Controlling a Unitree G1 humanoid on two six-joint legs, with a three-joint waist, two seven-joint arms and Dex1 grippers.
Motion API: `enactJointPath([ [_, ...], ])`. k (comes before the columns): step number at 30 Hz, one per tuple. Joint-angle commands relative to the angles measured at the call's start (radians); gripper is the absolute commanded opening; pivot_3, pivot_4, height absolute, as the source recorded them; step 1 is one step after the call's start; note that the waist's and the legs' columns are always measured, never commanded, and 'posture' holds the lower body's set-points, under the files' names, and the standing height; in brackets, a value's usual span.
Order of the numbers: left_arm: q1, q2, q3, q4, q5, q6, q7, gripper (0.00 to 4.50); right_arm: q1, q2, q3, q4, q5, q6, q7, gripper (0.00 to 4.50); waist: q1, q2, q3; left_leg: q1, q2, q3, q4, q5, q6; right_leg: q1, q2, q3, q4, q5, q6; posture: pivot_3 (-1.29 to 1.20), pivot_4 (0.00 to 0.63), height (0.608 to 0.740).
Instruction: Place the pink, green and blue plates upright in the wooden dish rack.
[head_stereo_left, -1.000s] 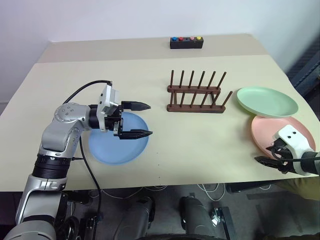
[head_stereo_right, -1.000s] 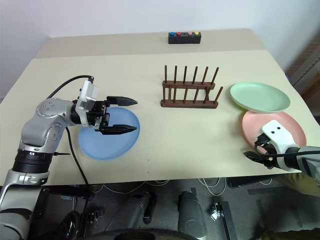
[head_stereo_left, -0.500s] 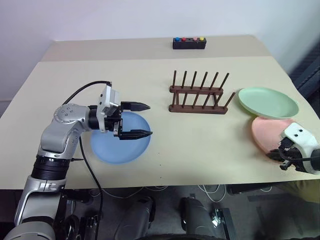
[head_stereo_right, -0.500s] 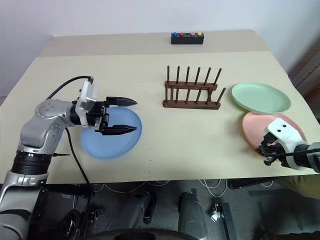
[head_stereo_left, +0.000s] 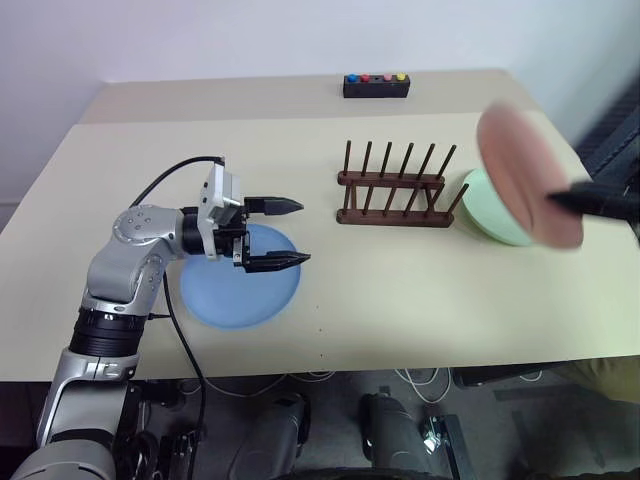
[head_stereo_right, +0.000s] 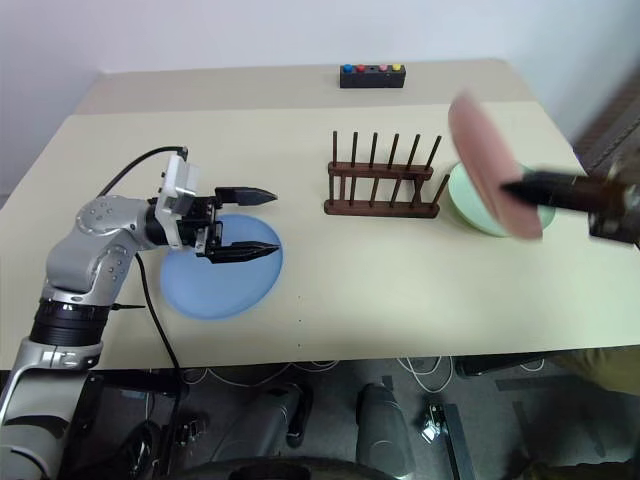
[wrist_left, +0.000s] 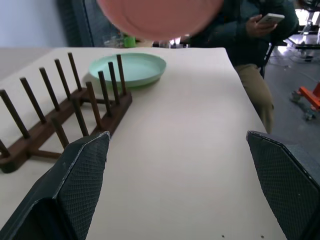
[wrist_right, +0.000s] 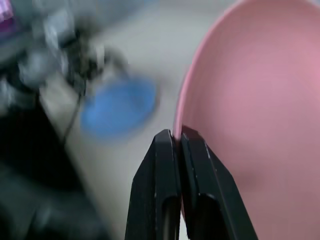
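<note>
Your worktop (head_stereo_left: 420, 290) is a pale beige surface, matte, with a seam running across it toward the far edge, where a second strip of like colour continues. A plain white wall (head_stereo_left: 250, 35) stands behind that far edge. At the far edge, right of centre, sits a small black box (head_stereo_left: 376, 86) with coloured buttons. Under the near edge you see a dark floor with loose cables (head_stereo_left: 300, 378). Past the right edge, a person (wrist_left: 250, 45) in dark clothes sits holding a phone (wrist_left: 271, 18); an orange frame (wrist_left: 310, 97) stands on the grey floor beyond.
</note>
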Motion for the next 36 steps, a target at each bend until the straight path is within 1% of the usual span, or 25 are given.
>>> enactJointPath([
  [1,-0.020,0.010,0.031,-0.019,-0.017,0.005,0.018,4.50,-0.200,0.106,-0.035,0.113,0.077,-0.022,-0.185,0.02,0.000,0.000,0.000,0.000,0.000,0.000,0.000,0.000,0.000,-0.001,0.000,0.000,0.000,0.000,0.000,0.00,0.150,0.740],
  [3,-0.025,0.008,0.043,-0.032,-0.032,0.014,0.032,4.50,-0.330,0.190,-0.062,0.186,0.151,-0.010,-0.296,0.02,-0.003,0.002,0.001,0.000,0.000,0.004,0.000,0.000,0.000,-0.002,0.000,0.003,0.000,0.001,0.001,0.00,0.150,0.740],
  [5,-0.047,0.001,0.068,-0.058,-0.076,0.055,0.059,4.50,-0.411,0.297,-0.080,0.237,0.206,-0.030,-0.404,0.02,-0.003,0.002,0.001,-0.001,0.000,0.005,-0.001,0.000,0.001,-0.003,0.000,0.005,0.000,0.002,0.002,0.00,0.150,0.740],
  [7,-0.060,0.002,0.077,-0.071,-0.092,0.075,0.074,4.50,-0.441,0.375,-0.080,0.265,0.228,-0.049,-0.470,0.02,-0.003,0.001,0.001,0.000,0.001,0.005,-0.001,0.000,0.001,-0.003,0.001,0.005,0.000,0.002,0.002,0.00,0.150,0.740],
  [8,-0.056,0.007,0.068,-0.072,-0.078,0.069,0.074,4.50,-0.452,0.408,-0.078,0.289,0.224,-0.065,-0.507,0.02,-0.003,0.001,0.001,0.000,0.001,0.005,-0.001,0.000,0.001,-0.003,0.001,0.005,0.000,0.002,0.003,0.00,0.150,0.740],
  [11,-0.031,0.018,0.052,-0.072,-0.050,0.044,0.075,4.50,-0.456,0.478,-0.059,0.379,0.207,-0.102,-0.539,0.02,-0.002,0.002,0.001,0.000,0.001,0.006,0.000,0.000,0.001,-0.003,0.001,0.006,0.001,0.004,0.004,0.00,0.150,0.740],
  [16,-0.005,0.036,0.067,-0.109,-0.060,0.059,0.096,4.50,-0.423,0.485,0.026,0.470,0.109,-0.183,-0.469,0.02,-0.003,0.002,0.001,0.000,0.000,0.007,0.000,0.000,0.001,-0.004,0.001,0.007,0.002,0.005,0.005,0.00,0.150,0.740],
  [22,0.035,0.063,0.087,-0.156,-0.082,0.081,0.124,4.50,-0.434,0.459,0.054,0.564,0.047,-0.246,-0.415,0.02,-0.009,0.002,0.001,0.000,0.001,0.008,0.000,-0.001,0.002,-0.004,0.002,0.008,0.002,0.006,0.005,0.00,0.150,0.740],
  [30,0.045,0.067,0.087,-0.170,-0.089,0.086,0.140,4.50,-0.405,0.448,0.082,0.613,0.009,-0.227,-0.353,0.02,-0.023,0.002,0.001,0.000,0.001,0.009,0.000,-0.001,0.002,-0.004,0.002,0.008,0.002,0.006,0.005,0.00,0.150,0.740],
  [36,0.032,0.067,0.080,-0.158,-0.083,0.082,0.133,4.50,-0.359,0.442,0.128,0.593,-0.026,-0.211,-0.301,0.02,-0.025,0.002,0.001,0.000,0.001,0.009,0.000,-0.001,0.002,-0.004,0.002,0.008,0.002,0.006,0.005,0.00,0.150,0.740],
])
